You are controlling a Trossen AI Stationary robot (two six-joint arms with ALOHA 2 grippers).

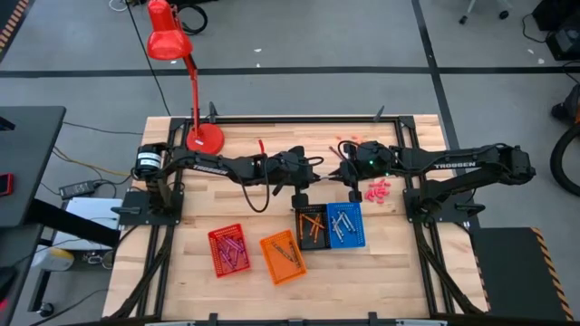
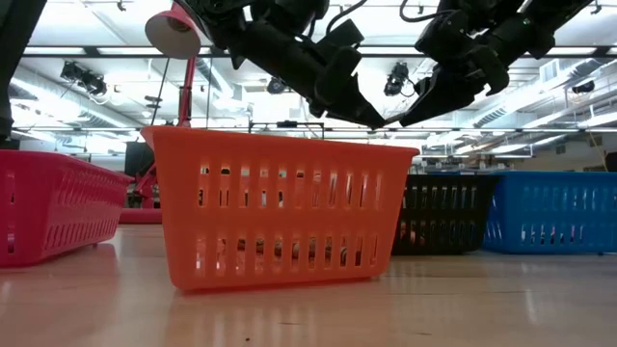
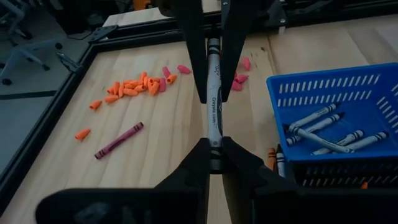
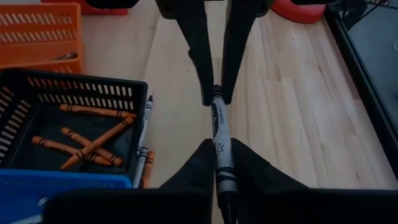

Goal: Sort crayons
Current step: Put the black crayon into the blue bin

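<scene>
A silvery grey crayon (image 3: 213, 93) is held between both grippers, above the table behind the black basket (image 1: 311, 226). My left gripper (image 3: 214, 146) is shut on one end and my right gripper (image 4: 221, 149) on the other. In the high view the left gripper (image 1: 314, 168) and the right gripper (image 1: 341, 168) meet tip to tip. The black basket holds orange crayons (image 4: 87, 140), the blue basket (image 1: 345, 225) grey ones (image 3: 323, 130). A magenta crayon (image 3: 118, 140) lies flat on the table. My left gripper pinches one end of the grey crayon (image 3: 214, 138) between its two fingers. The fingers lie along the crayon, coming slanted down from the table's left. The crayon is level and clear of the table. My right gripper pinches the crayon's other end (image 4: 219, 144) between its two fingers. The fingers lie along the crayon, coming from the table's right. The crayon spans the gap to the left gripper's fingertips (image 4: 205, 93).
A red basket (image 1: 228, 250) and an orange basket (image 1: 283, 256) stand at the near left. A red lamp (image 1: 192, 109) stands at the far left. Small orange and pink pieces (image 3: 134, 86) lie scattered on the table. Two crayons (image 4: 144, 149) lie beside the black basket.
</scene>
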